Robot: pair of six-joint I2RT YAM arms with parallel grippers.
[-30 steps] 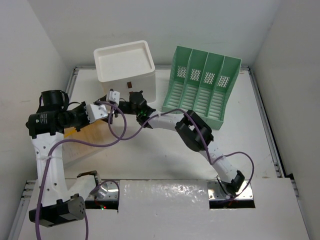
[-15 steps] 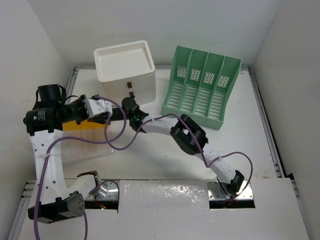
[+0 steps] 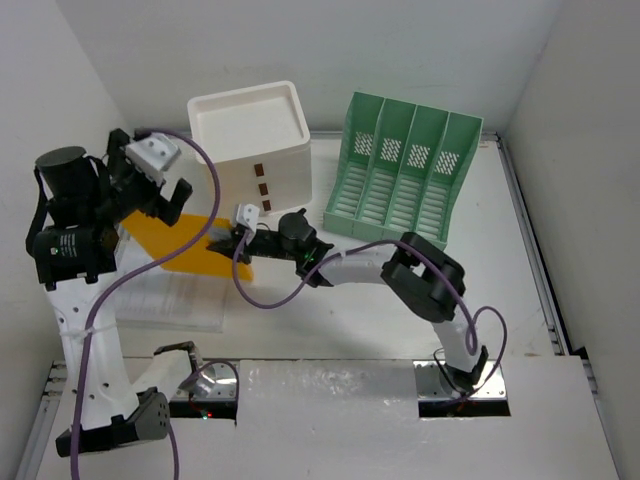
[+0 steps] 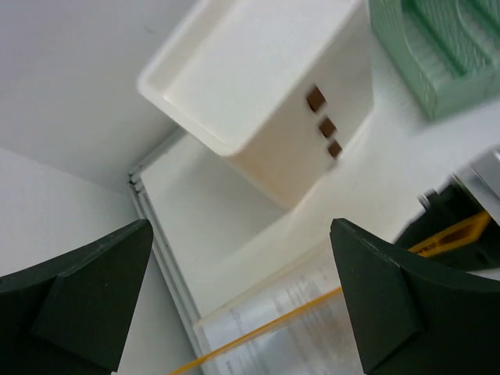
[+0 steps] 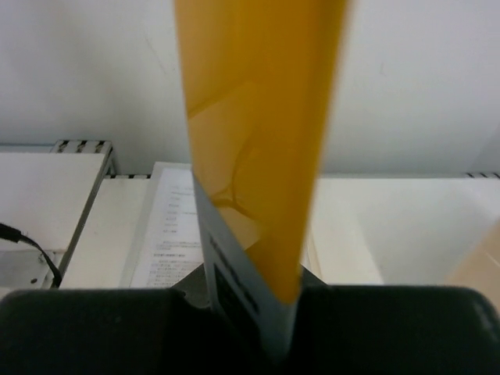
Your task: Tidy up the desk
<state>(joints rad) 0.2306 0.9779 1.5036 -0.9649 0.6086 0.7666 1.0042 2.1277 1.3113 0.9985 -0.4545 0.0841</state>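
Observation:
An orange folder (image 3: pixel 188 240) hangs tilted above the left side of the desk (image 3: pixel 300 320). My right gripper (image 3: pixel 226 245) is shut on the folder's right edge. In the right wrist view the orange folder (image 5: pixel 258 117) stands up from between the jaws of the right gripper (image 5: pixel 266 312), with a grey printed sheet against it. My left gripper (image 3: pixel 160 195) is raised above the folder's far left corner, open and holding nothing. In the left wrist view the left gripper (image 4: pixel 241 230) has the desk, the white box, a paper sleeve and the folder's orange edge in view between its wide-apart fingers (image 4: pixel 78 305).
A clear sleeve of printed pages (image 3: pixel 170 295) lies under the folder near the left rail. A white three-drawer box (image 3: pixel 255 150) stands at the back, and a green slotted file rack (image 3: pixel 405 175) to its right. Purple cables loop over the middle.
The left gripper let go of the orange folder, opened, and swung up and back to the left. The right gripper shut on the folder's edge and now holds it alone.

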